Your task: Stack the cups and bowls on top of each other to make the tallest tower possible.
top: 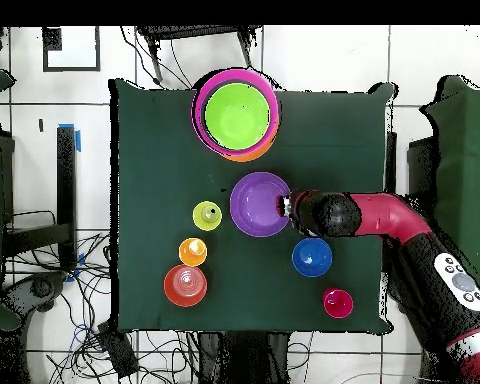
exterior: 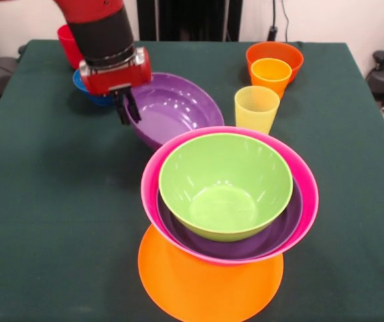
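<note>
The tower stands at the front: an upturned large orange bowl (exterior: pixel 205 292), a pink bowl (exterior: pixel 308 191) on it, a purple bowl (exterior: pixel 283 231) nested inside, and a lime green bowl (exterior: pixel 225 181) on top; from overhead the tower (top: pixel 236 115) sits at the table's top edge. A second purple bowl (exterior: pixel 175 107) (top: pixel 256 203) lies mid-table, tilted. My gripper (exterior: pixel 126 111) (top: pixel 284 205) is shut on its rim, one finger inside and one outside. A translucent yellow cup (exterior: pixel 257 107) (top: pixel 207 215) stands just beside that bowl.
An orange-yellow cup (exterior: pixel 271 75) (top: pixel 192 251) stands against a small red-orange bowl (exterior: pixel 275 52) (top: pixel 184 286). A small blue bowl (exterior: pixel 84 86) (top: pixel 311 257) sits partly hidden behind my wrist, with a red cup (exterior: pixel 68 43) (top: pixel 337 302) beyond it near the table edge.
</note>
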Controlling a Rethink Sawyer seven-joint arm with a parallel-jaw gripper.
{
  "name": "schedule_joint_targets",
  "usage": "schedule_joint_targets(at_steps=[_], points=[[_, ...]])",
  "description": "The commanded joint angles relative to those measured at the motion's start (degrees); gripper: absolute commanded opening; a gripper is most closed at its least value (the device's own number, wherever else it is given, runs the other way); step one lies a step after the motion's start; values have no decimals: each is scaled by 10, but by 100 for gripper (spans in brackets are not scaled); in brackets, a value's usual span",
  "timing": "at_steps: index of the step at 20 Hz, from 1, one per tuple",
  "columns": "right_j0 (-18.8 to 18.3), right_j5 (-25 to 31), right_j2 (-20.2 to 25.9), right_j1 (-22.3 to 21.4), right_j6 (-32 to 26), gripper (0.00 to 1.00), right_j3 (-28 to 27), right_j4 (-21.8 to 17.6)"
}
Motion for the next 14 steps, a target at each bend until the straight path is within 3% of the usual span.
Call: schedule_joint_targets(at_steps=[1, 14], points=[[54, 86, 4, -66, -17, 0, 44, 39], [121, 196, -10, -155, 14, 0, 18, 138]])
